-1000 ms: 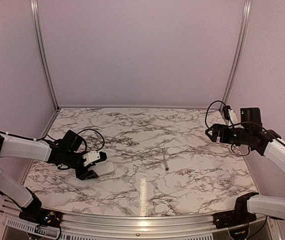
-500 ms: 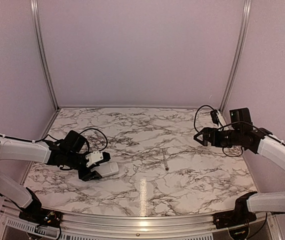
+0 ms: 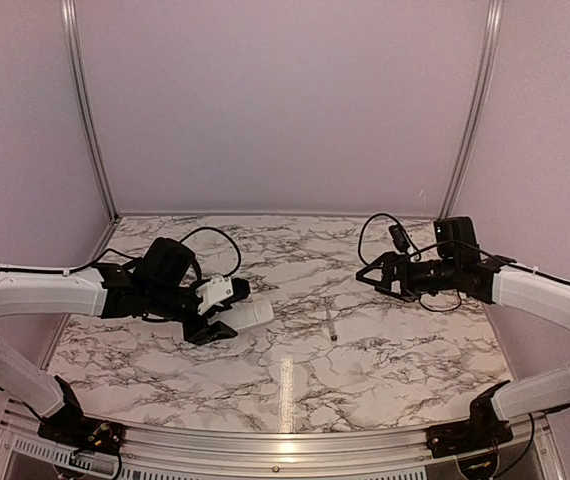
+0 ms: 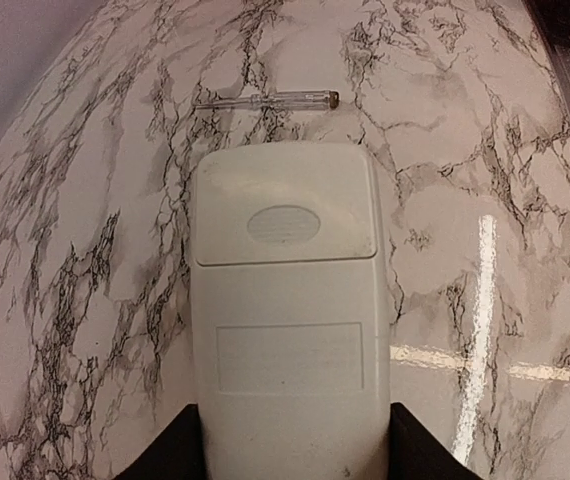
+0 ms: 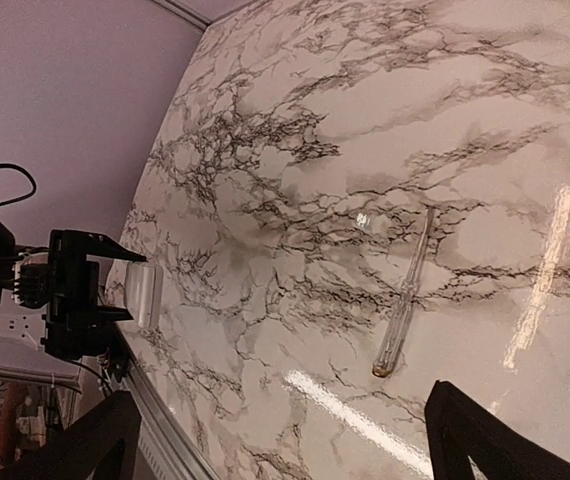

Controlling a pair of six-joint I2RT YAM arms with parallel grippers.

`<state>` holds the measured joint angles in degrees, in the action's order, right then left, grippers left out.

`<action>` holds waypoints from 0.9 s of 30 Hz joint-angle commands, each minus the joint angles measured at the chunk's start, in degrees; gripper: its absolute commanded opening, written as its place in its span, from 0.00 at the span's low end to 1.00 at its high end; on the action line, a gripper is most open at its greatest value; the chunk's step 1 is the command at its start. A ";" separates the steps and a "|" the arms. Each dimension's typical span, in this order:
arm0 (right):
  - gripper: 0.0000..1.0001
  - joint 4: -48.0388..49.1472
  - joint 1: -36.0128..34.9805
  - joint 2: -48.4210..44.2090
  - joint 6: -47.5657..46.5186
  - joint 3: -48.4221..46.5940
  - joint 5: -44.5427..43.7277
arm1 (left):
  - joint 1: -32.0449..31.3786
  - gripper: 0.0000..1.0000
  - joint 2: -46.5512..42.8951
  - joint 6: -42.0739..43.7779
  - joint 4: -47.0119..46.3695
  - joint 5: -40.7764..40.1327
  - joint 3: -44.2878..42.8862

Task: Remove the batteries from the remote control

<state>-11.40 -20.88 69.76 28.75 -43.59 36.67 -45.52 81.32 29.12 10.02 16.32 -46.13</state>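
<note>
Your left claw (image 3: 223,312) is partly open and clamped on the remote (image 4: 285,320). The fingers (image 4: 170,455) press its two long sides at the near end, and the rest sticks out ahead of the claw. The remote sits left of centre over the marble tabletop (image 3: 295,260); it doesn't touch. Its back faces the wrist camera, with the cover (image 4: 285,210) on, flush, at the far end. Just past that end a thin clear tool (image 4: 265,99) with a dark tip lies flat on the tabletop, crosswise to the remote and apart from it. Your right claw (image 3: 365,277) is wide open and holds nothing. It hangs over the right side, pointing left toward the tool, well apart from the remote.
</note>
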 commanded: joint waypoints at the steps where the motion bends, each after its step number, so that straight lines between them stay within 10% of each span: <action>1: 0.98 6.31 -0.69 2.85 5.38 -0.41 9.77 | -2.90 0.56 0.79 -1.28 -0.92 -0.79 -5.41; 27: 0.89 12.59 -15.04 18.70 12.25 -11.87 17.07 | -11.74 0.55 9.03 -3.02 0.70 -3.86 -17.83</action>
<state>1.06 -34.02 87.00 41.04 -51.99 51.24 -56.75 88.77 26.81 10.98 13.41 -61.21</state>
